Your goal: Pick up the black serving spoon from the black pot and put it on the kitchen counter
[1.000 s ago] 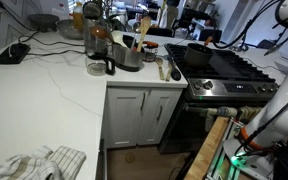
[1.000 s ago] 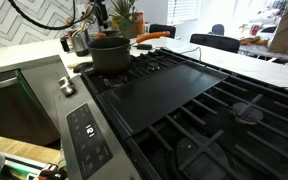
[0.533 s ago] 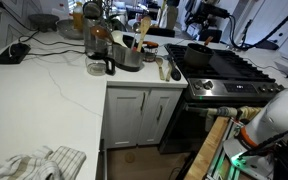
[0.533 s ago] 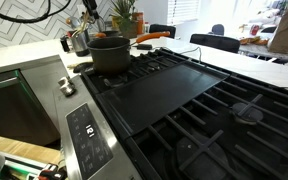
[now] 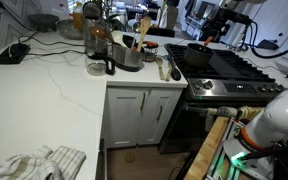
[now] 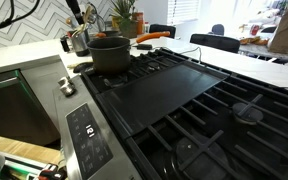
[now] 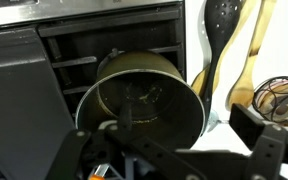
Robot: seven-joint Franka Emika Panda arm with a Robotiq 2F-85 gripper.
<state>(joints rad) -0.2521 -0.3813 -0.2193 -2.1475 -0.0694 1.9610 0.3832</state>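
Observation:
The black pot (image 5: 197,53) stands on the stove's front burner, next to the white kitchen counter (image 5: 54,90). It also shows in an exterior view (image 6: 109,53). In the wrist view the pot (image 7: 174,100) lies right below me, and a slim dark handle, the black serving spoon (image 7: 124,108), rests beside it. My gripper (image 7: 169,150) hangs above the pot with its fingers wide apart and nothing between them. In an exterior view the gripper (image 5: 212,32) hovers just above the pot. The spoon's bowl is in view.
A steel container (image 5: 131,55) with pale wooden utensils (image 7: 249,40) and a black slotted spatula (image 7: 222,25) stands on the counter beside the stove. A glass jug (image 5: 98,55), a cable (image 7: 279,95) and a cloth (image 5: 34,163) are there too. The flat black griddle (image 6: 174,90) covers the stove's middle.
The arm has moved sideways and slightly up over the stove, and now stands above the pot. The pot and the spoon have not moved.

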